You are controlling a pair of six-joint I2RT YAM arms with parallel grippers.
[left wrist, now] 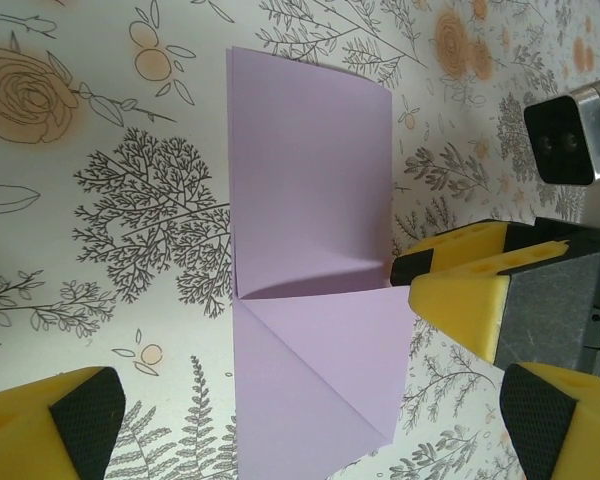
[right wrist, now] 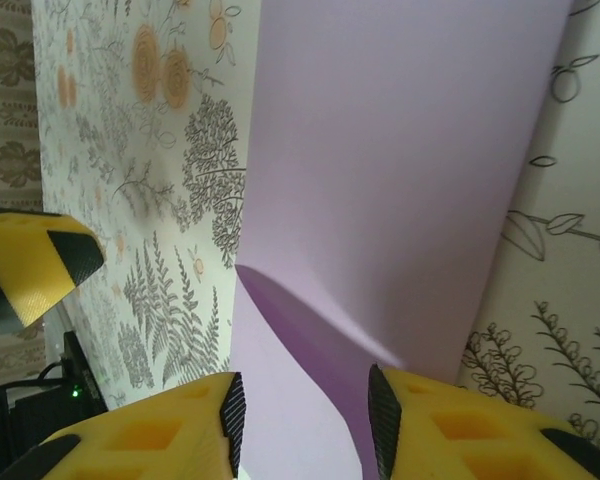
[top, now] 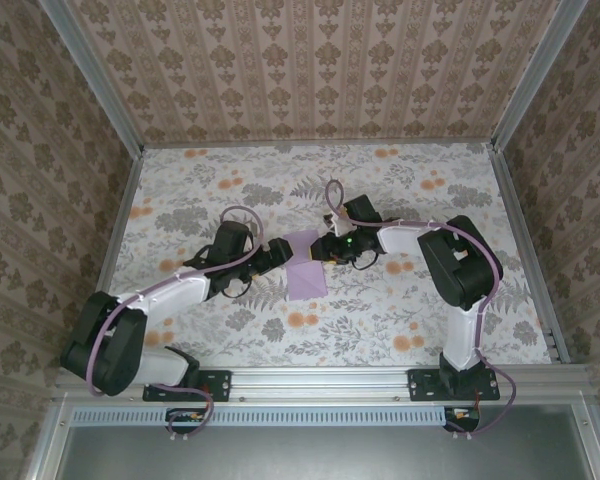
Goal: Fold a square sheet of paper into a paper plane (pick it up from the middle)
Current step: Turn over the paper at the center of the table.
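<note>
Left wrist view: square sheet of paper [left wrist: 310, 200] runs off bottom edge. Top view: I can just make out its creases, though small.

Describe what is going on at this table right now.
Two robot arms are folding a lilac sheet of paper on the floral table. One corner is already turned in as a triangle. The right gripper has a raised paper edge between its parted fingers; the left gripper hovers open over the sheet.

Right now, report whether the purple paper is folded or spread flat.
Partly folded. The purple paper shows a cross crease and a diagonal flap edge in the left wrist view.
</note>
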